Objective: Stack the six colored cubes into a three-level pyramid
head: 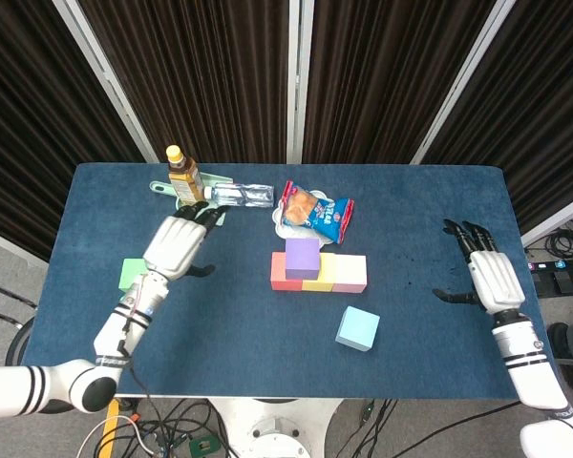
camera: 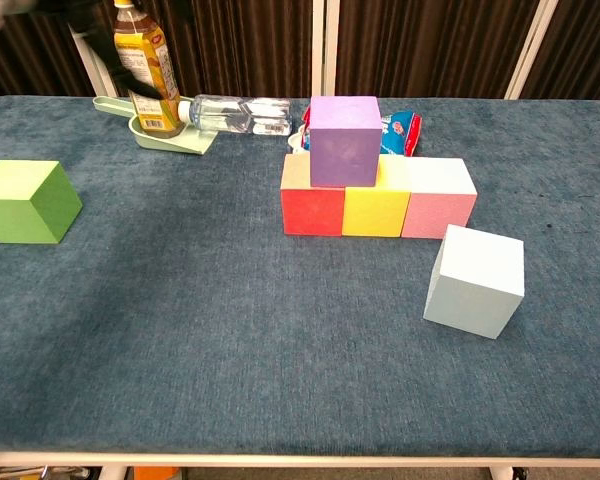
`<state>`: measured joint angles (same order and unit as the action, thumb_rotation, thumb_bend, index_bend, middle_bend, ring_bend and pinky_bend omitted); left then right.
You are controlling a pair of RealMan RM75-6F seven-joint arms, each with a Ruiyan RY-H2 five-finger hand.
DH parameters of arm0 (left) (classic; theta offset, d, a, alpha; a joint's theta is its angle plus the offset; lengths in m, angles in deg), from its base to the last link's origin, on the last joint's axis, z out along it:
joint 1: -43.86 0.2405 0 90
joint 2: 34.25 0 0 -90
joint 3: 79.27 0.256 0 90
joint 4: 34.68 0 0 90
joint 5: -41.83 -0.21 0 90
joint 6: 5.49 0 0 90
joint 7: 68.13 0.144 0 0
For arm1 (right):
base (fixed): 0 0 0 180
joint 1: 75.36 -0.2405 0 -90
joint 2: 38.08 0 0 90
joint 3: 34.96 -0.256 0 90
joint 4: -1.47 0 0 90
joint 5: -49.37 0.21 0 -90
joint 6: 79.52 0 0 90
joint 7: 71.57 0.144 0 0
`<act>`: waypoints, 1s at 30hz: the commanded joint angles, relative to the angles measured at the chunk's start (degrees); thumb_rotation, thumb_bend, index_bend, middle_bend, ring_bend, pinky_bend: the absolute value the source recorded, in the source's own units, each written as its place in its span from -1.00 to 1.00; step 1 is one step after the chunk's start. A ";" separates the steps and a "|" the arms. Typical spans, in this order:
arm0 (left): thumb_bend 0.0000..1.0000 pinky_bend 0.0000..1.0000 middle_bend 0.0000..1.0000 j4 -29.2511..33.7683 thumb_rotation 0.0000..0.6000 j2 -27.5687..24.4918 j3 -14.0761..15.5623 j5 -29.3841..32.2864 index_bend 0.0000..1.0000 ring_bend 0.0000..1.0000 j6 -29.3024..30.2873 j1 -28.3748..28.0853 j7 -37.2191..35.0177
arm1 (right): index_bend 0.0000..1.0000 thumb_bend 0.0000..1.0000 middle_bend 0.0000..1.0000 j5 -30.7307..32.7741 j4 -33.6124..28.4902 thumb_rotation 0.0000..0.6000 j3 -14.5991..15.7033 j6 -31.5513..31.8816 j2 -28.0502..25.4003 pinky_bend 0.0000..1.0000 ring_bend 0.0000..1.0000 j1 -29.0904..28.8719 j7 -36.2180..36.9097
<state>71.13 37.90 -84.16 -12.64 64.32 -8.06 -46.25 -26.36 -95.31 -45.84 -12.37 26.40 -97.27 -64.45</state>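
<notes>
On the blue table (head: 430,219), three cubes are sitting in a touching row: a red cube (camera: 312,208) at the left, a yellow cube (camera: 376,210) in the middle and a pink cube (camera: 438,205) at the right. A purple cube (camera: 344,140) is resting on top, straddling the seam between the red and yellow ones. A light blue cube (camera: 474,280) is lying alone near the front, just beside the pink cube's front corner and turned slightly askew. A green cube (camera: 26,201) is sitting well apart at the far left of the table.

The left hand (head: 177,243) is hovering over the table between the green cube and the row, fingers spread apart and holding nothing; in the head view it is partly covering the green cube. The right hand (head: 487,275) is hanging over the right side of the table, well away from every cube, fingers also apart and empty.

Along the back edge, a tea bottle (head: 183,176) with a yellow cap is standing upright on a pale green tray (head: 208,214). A clear water bottle (head: 241,195) is lying on its side just beside it. A colourful snack bag (head: 315,209) is lying directly behind the cube row. Dark curtains (head: 210,67) are hanging behind the table.
</notes>
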 commanded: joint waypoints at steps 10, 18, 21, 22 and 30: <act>-0.90 -0.58 -0.61 -3.79 1.00 -6.40 4.03 -12.58 -0.79 -0.78 -3.70 8.41 -14.90 | -1.00 -0.98 -0.67 5.66 -12.58 1.00 4.52 2.86 7.15 -1.00 -1.00 1.74 -17.34; -0.93 -0.59 -0.66 -4.56 1.00 -9.62 4.44 -14.89 -0.79 -0.87 -8.20 9.78 -17.31 | -1.00 -0.99 -0.67 7.84 -13.97 1.00 6.53 4.51 13.09 -1.00 -1.00 2.50 -24.00; -0.94 -0.59 -0.68 -4.09 1.00 -11.33 4.12 -14.44 -0.79 -0.88 -10.01 10.18 -18.78 | -1.00 -0.99 -0.67 8.16 -14.56 1.00 6.77 5.32 14.27 -1.00 -1.00 2.81 -25.32; -0.95 -0.59 -0.68 -4.02 1.00 -11.72 4.01 -14.43 -0.79 -0.88 -10.31 10.40 -19.34 | -1.00 -1.00 -0.67 8.18 -14.78 1.00 6.90 5.53 14.53 -1.00 -1.00 2.95 -25.53; -0.96 -0.59 -0.68 -3.85 1.00 -13.86 3.50 -15.57 -0.79 -0.88 -11.60 12.23 -21.12 | -1.00 -1.00 -0.67 6.79 -17.23 1.00 8.10 6.31 14.73 -1.00 -1.00 3.69 -26.82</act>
<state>67.23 24.12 -80.58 -28.16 52.81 4.09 -67.31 -19.39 -112.38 -37.96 -6.10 41.01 -93.69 -91.08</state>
